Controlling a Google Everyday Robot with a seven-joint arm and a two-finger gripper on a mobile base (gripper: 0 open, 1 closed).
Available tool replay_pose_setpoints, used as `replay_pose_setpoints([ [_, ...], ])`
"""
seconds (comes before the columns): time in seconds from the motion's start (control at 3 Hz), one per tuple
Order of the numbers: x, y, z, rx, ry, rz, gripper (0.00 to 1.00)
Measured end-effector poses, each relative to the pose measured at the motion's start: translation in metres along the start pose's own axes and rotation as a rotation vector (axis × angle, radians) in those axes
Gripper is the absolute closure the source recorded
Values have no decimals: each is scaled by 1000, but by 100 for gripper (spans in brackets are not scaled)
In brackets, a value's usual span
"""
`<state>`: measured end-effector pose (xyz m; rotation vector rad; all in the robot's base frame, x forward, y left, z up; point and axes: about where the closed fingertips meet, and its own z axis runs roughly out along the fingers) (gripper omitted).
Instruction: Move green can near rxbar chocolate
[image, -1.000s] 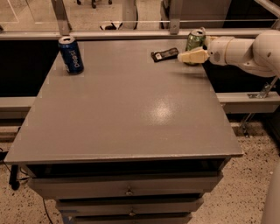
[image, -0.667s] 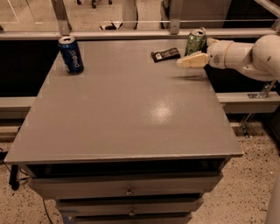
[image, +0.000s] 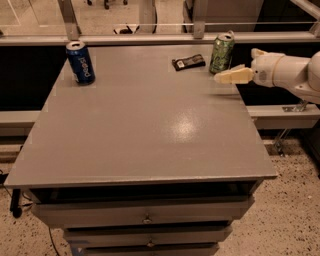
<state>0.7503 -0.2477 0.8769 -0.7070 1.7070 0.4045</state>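
Note:
The green can stands upright at the table's far right, just right of the rxbar chocolate, a flat dark bar with a small white label. A small gap separates the two. My gripper is at the table's right edge, just right of and slightly in front of the can, open and holding nothing. One pale finger points left below the can's base; the other shows behind, near the white wrist. The can stands free of the fingers.
A dark blue Pepsi can stands at the far left of the grey table. Drawers sit under the table's front edge. A rail and a glass partition run behind the table. My white arm reaches in from the right.
My gripper has drawn back to the right, away from the green can, which it had been around. The can stays upright beside the bar.

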Motion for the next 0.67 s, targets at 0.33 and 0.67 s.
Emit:
replay_pose_setpoints([
  [0.33, -4, -2, -53, 67, 5, -49, 0],
  [0.67, 0, -6, -66, 83, 11, -47, 0],
])
